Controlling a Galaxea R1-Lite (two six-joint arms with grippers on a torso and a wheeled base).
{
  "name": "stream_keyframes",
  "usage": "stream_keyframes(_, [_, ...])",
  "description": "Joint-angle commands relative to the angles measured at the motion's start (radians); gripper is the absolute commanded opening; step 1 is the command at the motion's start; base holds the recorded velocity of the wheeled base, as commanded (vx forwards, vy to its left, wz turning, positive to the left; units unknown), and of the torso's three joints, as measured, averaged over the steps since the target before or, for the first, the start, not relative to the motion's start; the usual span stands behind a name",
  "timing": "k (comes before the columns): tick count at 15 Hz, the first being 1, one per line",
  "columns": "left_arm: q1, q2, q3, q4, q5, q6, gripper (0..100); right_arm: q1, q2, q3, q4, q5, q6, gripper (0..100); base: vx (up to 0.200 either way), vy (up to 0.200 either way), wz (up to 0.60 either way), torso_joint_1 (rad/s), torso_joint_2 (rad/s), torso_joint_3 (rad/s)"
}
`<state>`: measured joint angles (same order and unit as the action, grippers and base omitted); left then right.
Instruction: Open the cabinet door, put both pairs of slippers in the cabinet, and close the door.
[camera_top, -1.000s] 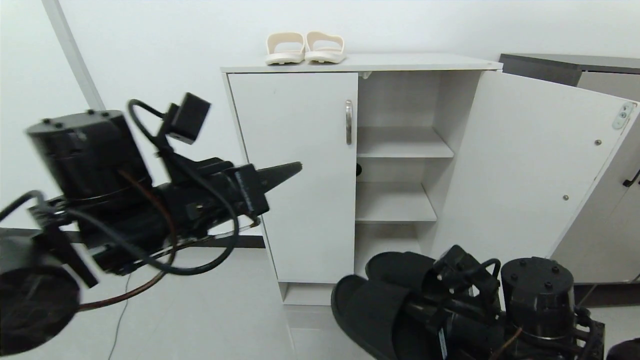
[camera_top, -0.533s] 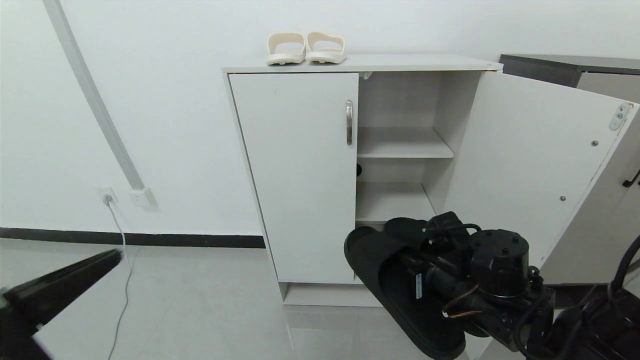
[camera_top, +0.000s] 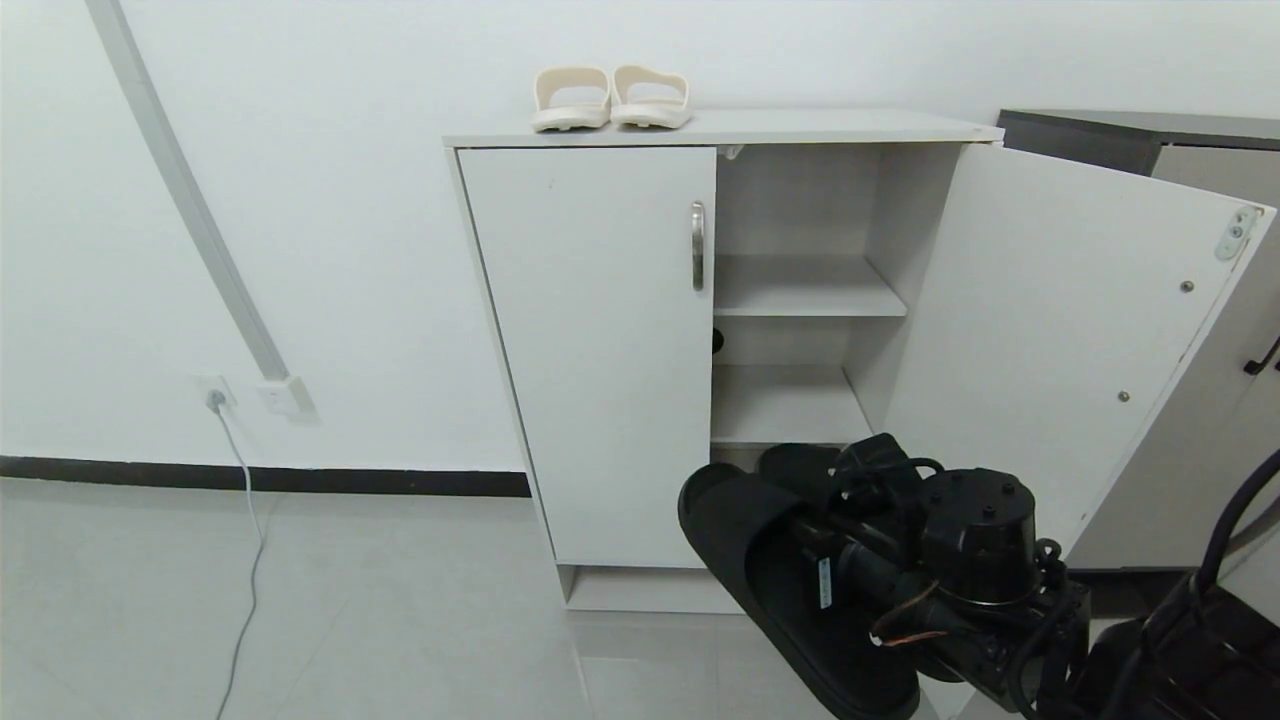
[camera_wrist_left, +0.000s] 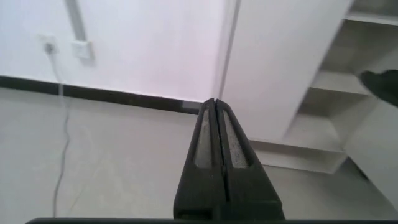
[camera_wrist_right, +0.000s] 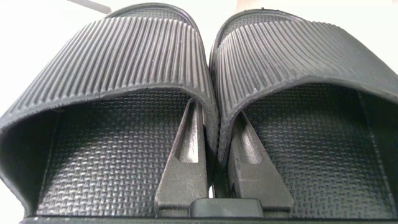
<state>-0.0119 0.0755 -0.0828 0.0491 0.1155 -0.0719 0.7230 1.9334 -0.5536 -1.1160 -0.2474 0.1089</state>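
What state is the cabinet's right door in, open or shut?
Open. The right door is swung wide, baring the shelves; the left door is shut. The right gripper holds the black slippers in front.

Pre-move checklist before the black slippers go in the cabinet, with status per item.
1. Access: right door open wide: ok.
2. Grasp: right gripper clamps black slippers, a finger inside each: ok.
3. Target: lower shelf bare where visible: ok.
4. Space behind shut left door: cannot tell.
5. Path: left gripper shut, aside over the floor: ok.
6. Second pair: beige slippers stowed: not ok, on the cabinet top.
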Motion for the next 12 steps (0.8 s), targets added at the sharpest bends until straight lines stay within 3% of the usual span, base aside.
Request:
stream_keyframes(1, [0.013,-0.074,0.052,-0.02,0.004,0.009,0,0.001,-0.001,0.0,-0.001,-0.001,0.0,0,0.0,0.0,0.0,0.0,0.0,0.0])
stream_keyframes(3, [0.013,-0.076,0.075,-0.072,-0.042,0.035,0,0.003,0.001,-0.002,-0.001,-0.004,0.0,0,0.0,0.0,0.0,0.0,0.0,0.0])
stream_keyframes(4, [0.013,-0.074,0.08,-0.045,-0.145,0.087,0,0.006,0.006,-0.006,-0.002,-0.007,0.0,0,0.0,0.0,0.0,0.0,0.0,0.0])
stream_keyframes(6, [0.013,-0.074,0.08,-0.048,-0.197,0.119,0,0.009,0.012,-0.008,-0.013,-0.009,-0.006,0,0.0,0.0,0.0,0.0,0.0,0.0])
stream_keyframes(8, [0.013,-0.074,0.08,-0.048,-0.198,0.113,0,0.023,0.024,-0.029,-0.012,-0.026,-0.009,0,0.0,0.0,0.0,0.0,0.0,0.0])
stream_keyframes(12, [0.013,-0.074,0.08,-0.046,-0.195,0.1,0,0.052,0.157,-0.281,0.044,-0.371,0.002,0,0.0,0.0,0.0,0.0,0.0,0.0])
